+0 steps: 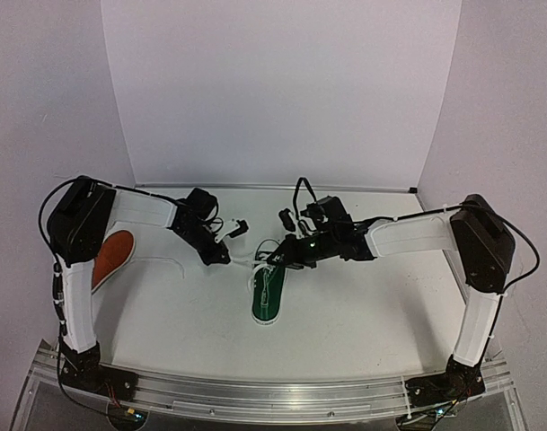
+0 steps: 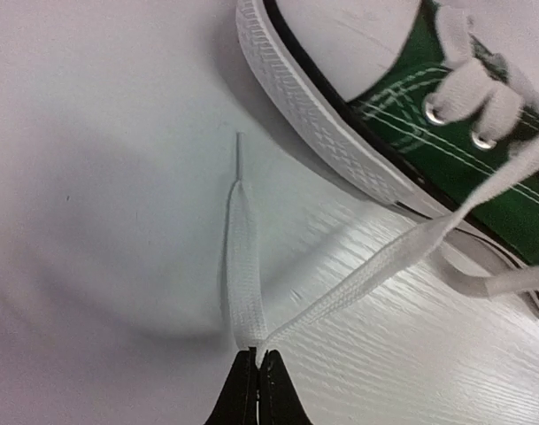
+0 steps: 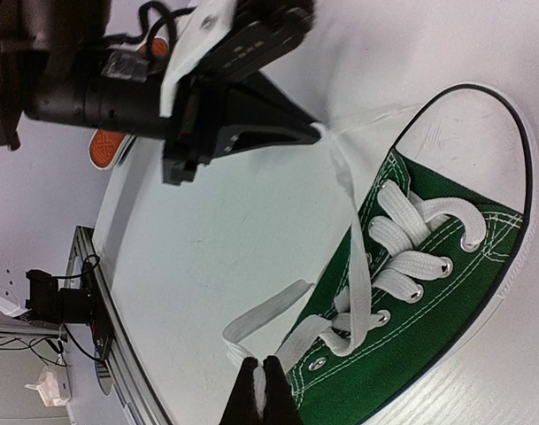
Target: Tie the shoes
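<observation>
The dark green sneaker [image 1: 269, 294] with white laces lies mid-table, also in the left wrist view [image 2: 464, 150] and the right wrist view [image 3: 428, 301]. The orange-red sneaker [image 1: 111, 258] lies at the far left, half behind the left arm. My left gripper [image 1: 224, 256] is shut on a white lace [image 2: 247, 266], pinched at a fold [image 2: 257, 352]; one strand runs taut to the shoe, the lace tip lies on the table. My right gripper [image 1: 275, 260] is shut on the other white lace [image 3: 340, 332] at a folded loop [image 3: 261, 379] beside the shoe's eyelets.
White walls enclose the table [image 1: 372, 314] at the back and sides. An aluminium rail [image 1: 255, 395] runs along the near edge with both arm bases on it. The left gripper's black body [image 3: 225, 97] hangs just left of the shoe.
</observation>
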`<state>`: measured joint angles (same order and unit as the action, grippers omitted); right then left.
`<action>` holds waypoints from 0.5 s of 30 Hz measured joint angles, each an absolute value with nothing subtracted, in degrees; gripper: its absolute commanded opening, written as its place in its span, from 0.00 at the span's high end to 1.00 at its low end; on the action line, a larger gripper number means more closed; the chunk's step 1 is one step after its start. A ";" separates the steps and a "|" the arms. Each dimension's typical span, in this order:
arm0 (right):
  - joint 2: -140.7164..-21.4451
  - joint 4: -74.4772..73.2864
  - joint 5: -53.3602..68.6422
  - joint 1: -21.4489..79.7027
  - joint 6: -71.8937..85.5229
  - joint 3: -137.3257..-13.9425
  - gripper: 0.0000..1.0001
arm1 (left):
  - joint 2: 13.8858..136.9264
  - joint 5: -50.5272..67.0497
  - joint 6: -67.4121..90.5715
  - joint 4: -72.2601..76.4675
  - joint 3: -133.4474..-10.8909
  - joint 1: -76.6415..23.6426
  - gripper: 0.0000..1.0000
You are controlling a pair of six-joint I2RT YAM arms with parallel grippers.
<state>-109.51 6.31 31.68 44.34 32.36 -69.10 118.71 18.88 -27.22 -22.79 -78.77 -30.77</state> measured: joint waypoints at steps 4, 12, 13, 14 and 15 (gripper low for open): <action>-109.51 6.29 31.41 44.19 32.19 -69.10 1.00 | 109.93 19.39 -24.49 -23.05 -72.53 -31.56 1.00; -109.85 6.17 31.13 43.71 31.78 -70.19 1.00 | 96.36 22.19 -22.26 -24.68 -69.45 -39.17 1.00; -109.90 6.16 31.11 43.62 31.72 -70.32 1.00 | 95.03 23.28 -22.29 -25.28 -68.86 -40.50 1.00; -110.01 6.18 31.11 43.54 31.67 -70.52 1.00 | 93.80 24.65 -22.35 -26.20 -68.38 -41.75 1.00; -110.17 6.19 31.13 43.45 31.57 -70.69 1.00 | 92.94 25.78 -22.38 -26.84 -68.16 -42.69 1.00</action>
